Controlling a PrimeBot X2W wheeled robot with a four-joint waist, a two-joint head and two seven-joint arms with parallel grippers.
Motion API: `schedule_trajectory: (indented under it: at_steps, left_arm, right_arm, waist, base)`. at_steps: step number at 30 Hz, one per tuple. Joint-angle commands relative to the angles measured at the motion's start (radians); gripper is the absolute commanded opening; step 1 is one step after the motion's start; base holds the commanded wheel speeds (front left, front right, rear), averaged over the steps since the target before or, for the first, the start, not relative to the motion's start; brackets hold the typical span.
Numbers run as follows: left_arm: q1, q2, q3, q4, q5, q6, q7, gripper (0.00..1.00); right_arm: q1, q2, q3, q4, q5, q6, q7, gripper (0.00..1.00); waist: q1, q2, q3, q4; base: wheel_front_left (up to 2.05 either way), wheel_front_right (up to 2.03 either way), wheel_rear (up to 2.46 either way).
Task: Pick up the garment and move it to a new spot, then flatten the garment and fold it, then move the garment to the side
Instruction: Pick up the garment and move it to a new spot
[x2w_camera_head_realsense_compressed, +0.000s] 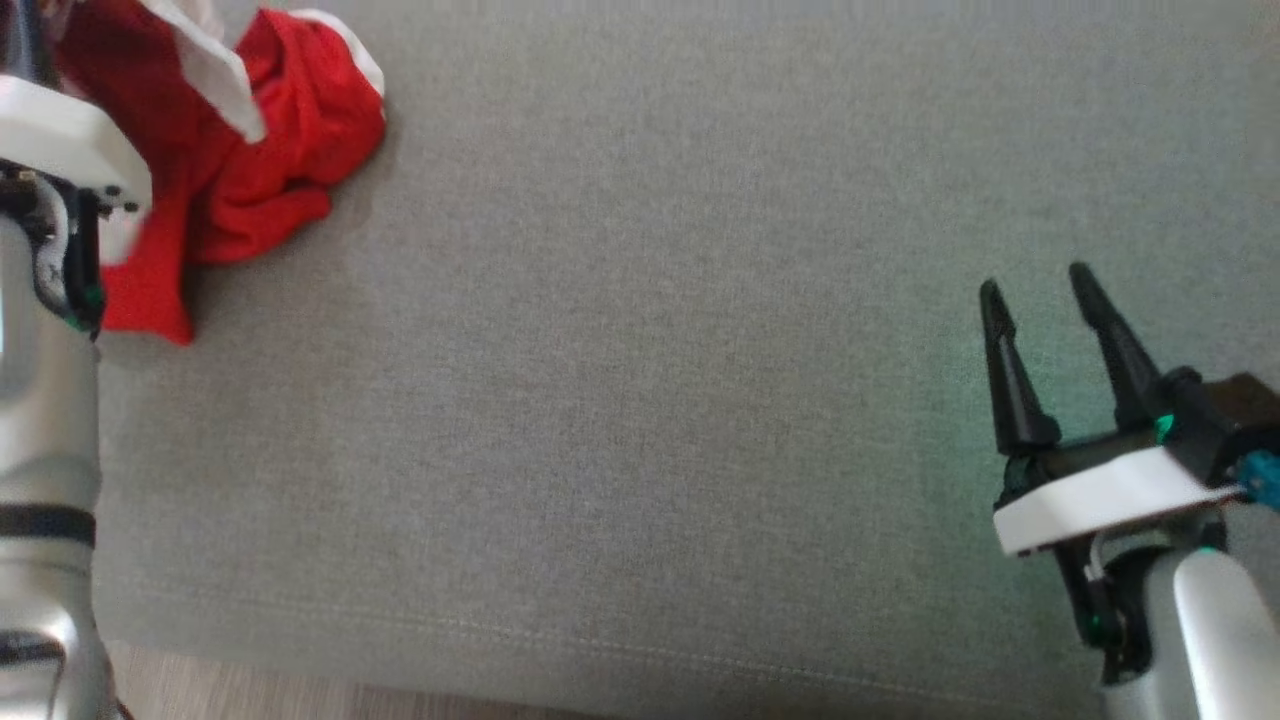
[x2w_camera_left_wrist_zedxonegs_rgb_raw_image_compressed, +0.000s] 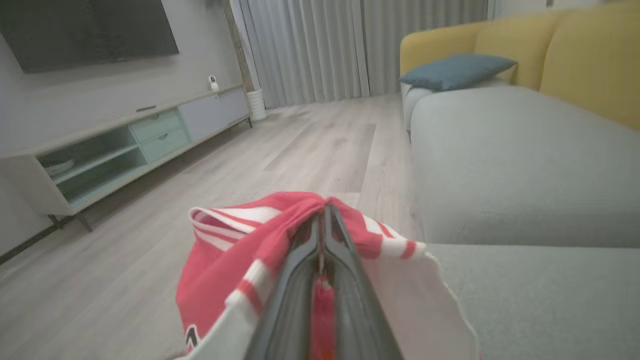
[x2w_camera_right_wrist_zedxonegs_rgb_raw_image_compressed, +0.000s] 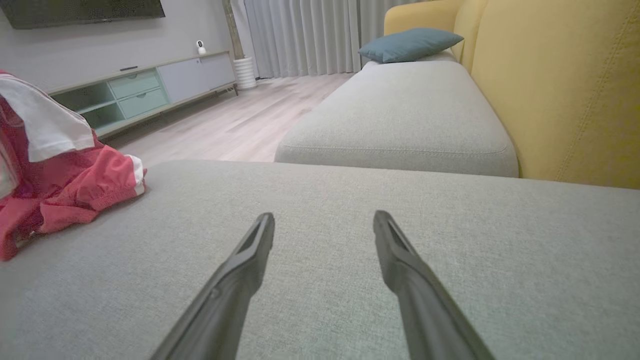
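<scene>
Garment (x2w_camera_left_wrist_zedxonegs_rgb_raw_image_compressed: 235, 240), red with white bands, is pinched between the closed fingers of the left gripper (x2w_camera_left_wrist_zedxonegs_rgb_raw_image_compressed: 324, 210). Bunched cloth wraps the tips and spills off to both sides of them and back along the fingers. In the head view the cloth hangs in a crumpled heap just ahead of the left wrist, and its lower folds appear to rest on the grey seat cushion (x2w_camera_head_realsense_compressed: 640, 400). The lift therefore looks only partly made, though whether any cloth bears weight there cannot be told. The right gripper (x2w_camera_head_realsense_compressed: 1034, 277) stands with its fingers spread and nothing between them, low over bare cushion. The garment lies well apart from it, far off to the left of its fingertips in the right wrist view. By my reading the task is at its very start. The grasp is made, and that is all that can be counted as done. Carrying the heap to a new spot, most likely the open cushion ahead of the right gripper, is yet to come. The garment shows no flattening or folding, so spreading it, folding it and setting it aside all remain.
</scene>
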Motion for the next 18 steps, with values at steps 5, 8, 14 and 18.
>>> schedule_trajectory:
  at_steps: [5,8,14,18]
  left_arm:
    - [0.121,0.025,-0.013,-0.319,0.022,0.026,-0.011,0.00]
    - [0.221,-0.010,-0.057,-0.514,0.033,0.036,0.032,0.00]
    - [0.408,-0.105,-0.169,-0.859,0.021,0.044,0.151,0.00]
    - [0.472,-0.183,-0.281,-0.952,-0.001,0.021,0.187,0.00]
  right_arm:
    - [0.025,0.032,0.005,-0.014,0.014,-0.001,-0.030,1.00]
    - [0.037,0.043,-0.004,-0.015,0.018,-0.001,-0.036,1.00]
    - [0.042,0.055,-0.009,-0.036,0.023,-0.001,-0.041,1.00]
    - [0.037,0.057,-0.013,-0.051,0.025,-0.001,-0.040,1.00]
  waist:
    - [0.0000,-0.0001,-0.119,-0.025]
    - [0.0000,-0.0001,-0.154,-0.054]
    - [0.0000,-0.0001,-0.179,-0.152]
    - [0.0000,-0.0001,-0.168,-0.235]
  base:
    - [0.00,0.00,0.00]
    - [0.00,0.00,0.00]
    - [0.00,0.00,0.00]
    - [0.00,0.00,0.00]
